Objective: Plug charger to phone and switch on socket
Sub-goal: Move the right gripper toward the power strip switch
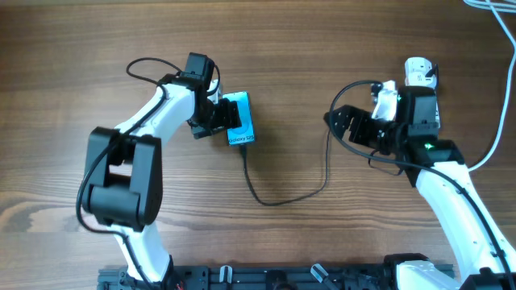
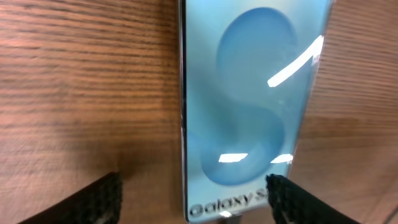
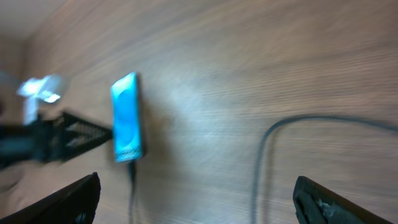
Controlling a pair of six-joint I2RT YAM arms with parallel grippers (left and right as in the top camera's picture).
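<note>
1. The phone point(image 1: 239, 118) lies flat on the wooden table point(image 1: 322, 48), left of centre. Its turquoise screen faces up, and its dark lettering is at the end nearer the robot's base.
2. In the left wrist view the phone point(image 2: 249, 106) fills the middle of the frame. It shows a rounded blue shape and the words "Galaxy S" along its lower edge.
3. The left gripper point(image 1: 222, 121) rests at the phone's left long edge with its jaws released. In its own camera the left gripper point(image 2: 193, 193) straddles the phone. One finger stands apart from the phone's left side, on bare wood. The other overlaps the lower right corner. Whether that finger touches the phone cannot be told.
4. The charger point(image 1: 270, 201), a thin black cable, leaves the phone's near end, loops toward the base and rises to the right arm. Its tip meets the phone's edge, but whether it is fully seated cannot be told.
5. The right gripper point(image 1: 339, 127) hovers well apart from the phone, spread wide and empty.
6. The right wrist view is blurred. It shows the right gripper point(image 3: 199, 205) fingers at the two lower corners, the phone point(image 3: 126, 118) on the left and the charger point(image 3: 261, 155) curving on the right.
7. The socket point(image 1: 416, 71), a white block, lies just beyond the right arm and is partly hidden by it. The position of its switch cannot be told.
</note>
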